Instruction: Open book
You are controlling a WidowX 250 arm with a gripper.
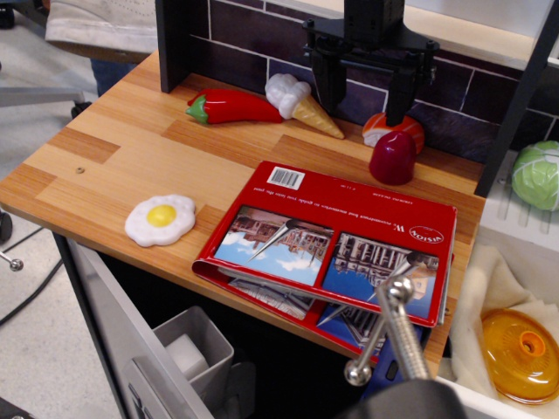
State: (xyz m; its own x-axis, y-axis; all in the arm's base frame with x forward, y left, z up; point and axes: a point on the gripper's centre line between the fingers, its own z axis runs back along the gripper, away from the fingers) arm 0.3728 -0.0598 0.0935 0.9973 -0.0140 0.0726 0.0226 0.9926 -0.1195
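Observation:
The book (349, 227) lies flat on the wooden table (113, 166), at its front right, red cover up with two building photos, a barcode and a white oval logo. Its near edge lies close to the table front, and inner pages show under the cover there. My black gripper (365, 98) hangs at the back of the table, above and behind the book, well clear of it. Its two fingers (327, 87) point down and stand apart with nothing between them.
A toy fried egg (161, 219) lies left of the book. A red pepper (231, 106), an ice cream cone (301, 103), a maroon piece (392, 157) and an orange-white piece (382, 124) sit by the brick back wall. A metal rod (389, 327) stands in the foreground. A cabbage (537, 175) and an orange dish (521, 353) are on the right.

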